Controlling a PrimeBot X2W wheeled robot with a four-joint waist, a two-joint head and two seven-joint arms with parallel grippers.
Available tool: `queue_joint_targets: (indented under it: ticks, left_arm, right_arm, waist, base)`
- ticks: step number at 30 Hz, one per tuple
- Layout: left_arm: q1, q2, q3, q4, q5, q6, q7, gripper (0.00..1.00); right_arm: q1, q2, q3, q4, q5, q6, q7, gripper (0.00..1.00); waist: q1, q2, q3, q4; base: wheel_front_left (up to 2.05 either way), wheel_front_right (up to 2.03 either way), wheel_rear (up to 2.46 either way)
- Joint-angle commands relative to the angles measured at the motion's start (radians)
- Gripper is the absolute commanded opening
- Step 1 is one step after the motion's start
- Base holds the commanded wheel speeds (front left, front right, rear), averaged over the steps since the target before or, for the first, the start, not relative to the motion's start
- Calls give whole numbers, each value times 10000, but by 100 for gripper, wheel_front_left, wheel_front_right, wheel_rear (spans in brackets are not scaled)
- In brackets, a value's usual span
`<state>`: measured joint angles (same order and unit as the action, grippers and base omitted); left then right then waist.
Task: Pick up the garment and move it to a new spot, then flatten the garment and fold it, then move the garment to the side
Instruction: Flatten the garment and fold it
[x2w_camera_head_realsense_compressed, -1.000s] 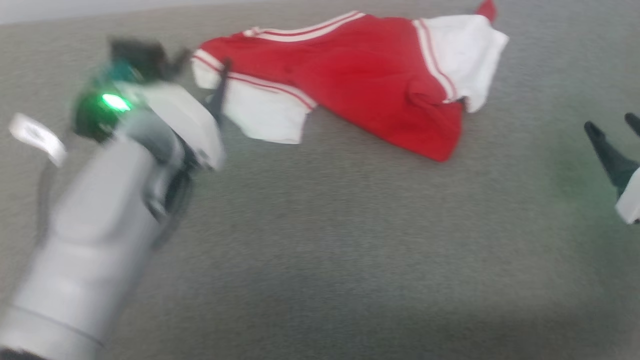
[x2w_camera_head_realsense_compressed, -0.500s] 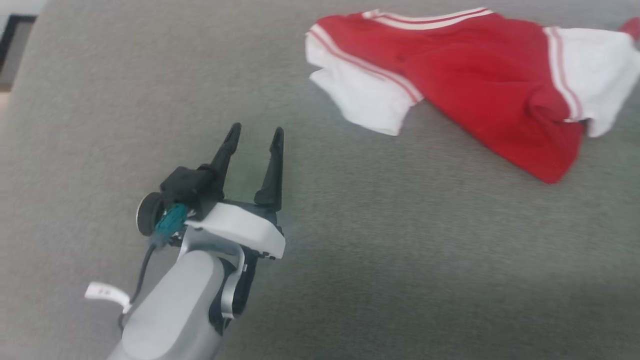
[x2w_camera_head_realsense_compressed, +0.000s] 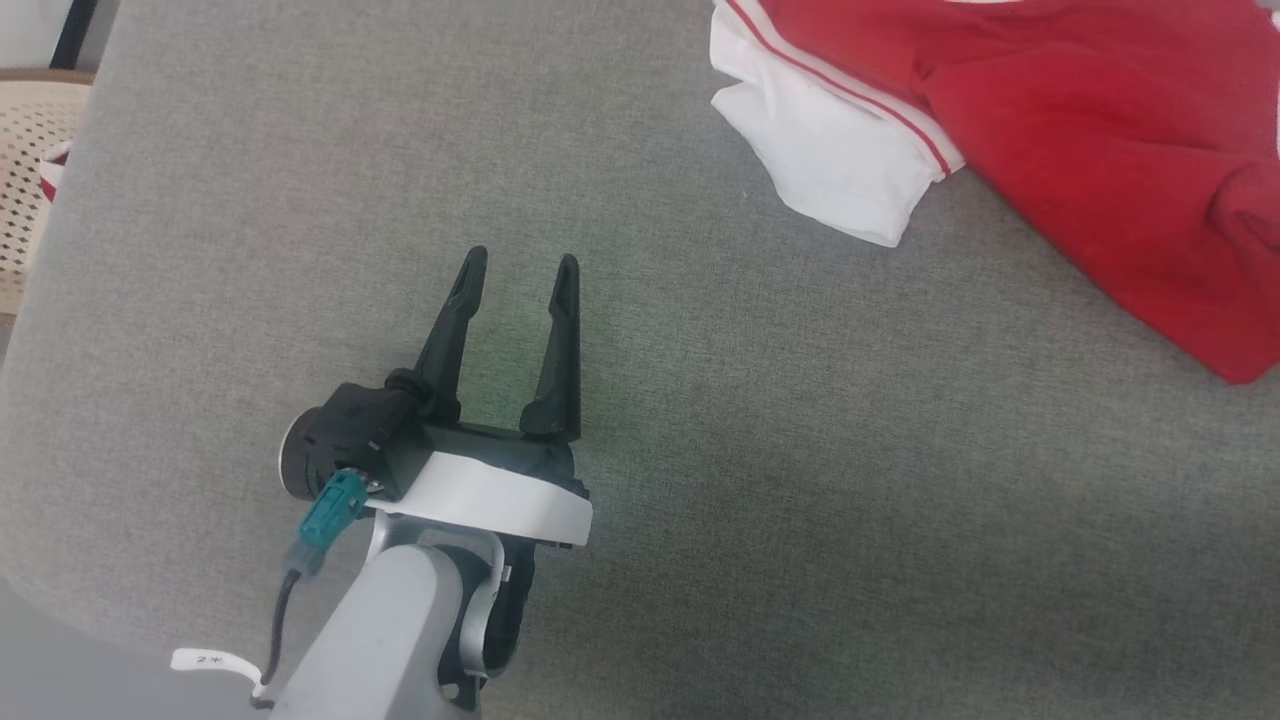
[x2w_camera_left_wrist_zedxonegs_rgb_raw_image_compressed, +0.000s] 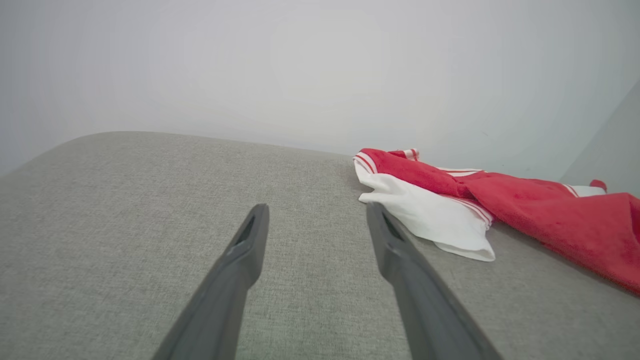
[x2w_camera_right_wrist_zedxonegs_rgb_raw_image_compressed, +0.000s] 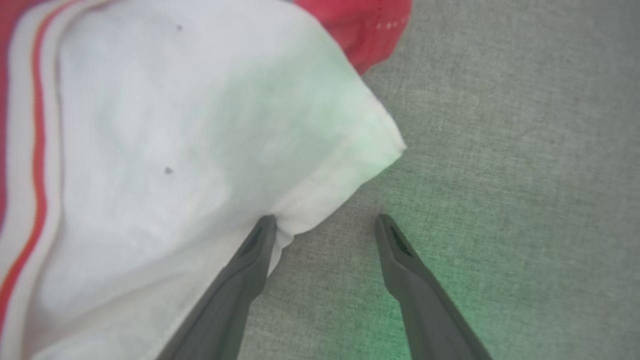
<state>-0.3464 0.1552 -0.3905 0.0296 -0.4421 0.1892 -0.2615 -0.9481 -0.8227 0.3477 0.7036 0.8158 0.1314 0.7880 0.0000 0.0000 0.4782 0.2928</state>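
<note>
Grey woven-fabric worktop (x2w_camera_head_realsense_compressed: 800, 500), rounded at its corners, stands before a plain pale wall (x2w_camera_left_wrist_zedxonegs_rgb_raw_image_compressed: 300, 75); beige perforated cane panel (x2w_camera_head_realsense_compressed: 25, 170) lies beyond its left edge.

The head camera looks down from high up onto the grey cloth surface (x2w_camera_head_realsense_compressed: 800, 500). It sees the left gripper (x2w_camera_head_realsense_compressed: 521, 260) low on its left side. The garment (x2w_camera_head_realsense_compressed: 1100, 150) is at its top right corner, partly cut off by the edge. The left wrist camera sits low, close to the surface. It looks along its own fingers, across the surface, to a pale wall (x2w_camera_left_wrist_zedxonegs_rgb_raw_image_compressed: 300, 65), with the garment to its right. The right wrist camera is very near the garment. It looks down along the right gripper (x2w_camera_right_wrist_zedxonegs_rgb_raw_image_compressed: 325, 220) at a white sleeve part. All three views share the garment and the grey surface.
</note>
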Motion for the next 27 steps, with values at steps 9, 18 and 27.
queue_joint_targets:
  ticks: [9,18,27]
  left_arm:
    - [207,-507,693,20,554,-527,-51,100]
    - [360,-589,1088,116,812,-836,-51,100]
    - [-56,-450,826,250,1170,-1114,23,100]
  right_arm:
    - [314,260,189,324,156,-17,-317,0]
    - [529,-520,-330,-138,746,-15,-1362,0]
    - [1017,-1189,-1184,618,841,-14,-2741,0]
  waist:
    - [0,0,205,-283]
    - [0,0,-166,-989]
    - [0,0,-230,-1386]
  base:
    - [0,0,0]
    - [0,0,0]
    - [0,0,0]
